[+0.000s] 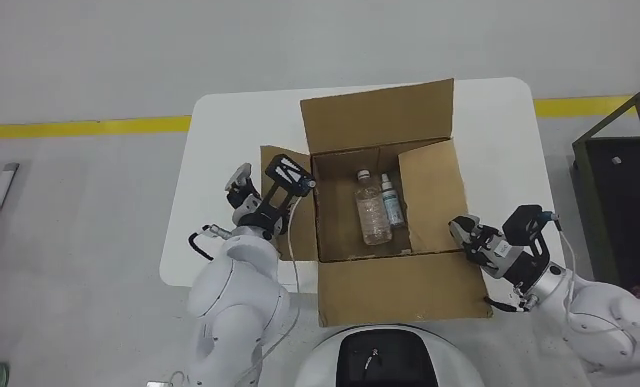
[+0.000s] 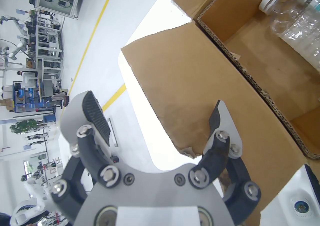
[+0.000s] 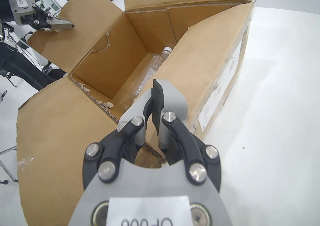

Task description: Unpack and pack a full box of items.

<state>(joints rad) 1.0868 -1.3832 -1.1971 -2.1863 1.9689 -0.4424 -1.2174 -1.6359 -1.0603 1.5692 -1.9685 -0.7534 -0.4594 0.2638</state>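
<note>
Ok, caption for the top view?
Open cardboard box holding two bottles; left gripper open at one flap, right gripper shut beside the other.

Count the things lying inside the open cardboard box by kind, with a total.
Large clear plastic bottle with white cap: 1
Small bottle with white cap and teal label: 1
Total: 2

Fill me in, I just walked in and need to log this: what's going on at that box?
A two-armed robot is at an open cardboard box on a white table. Its left gripper is open, straddling the edge of the left side flap; its right gripper is shut beside the right flap. A clear bottle and a smaller bottle lie inside.
</note>
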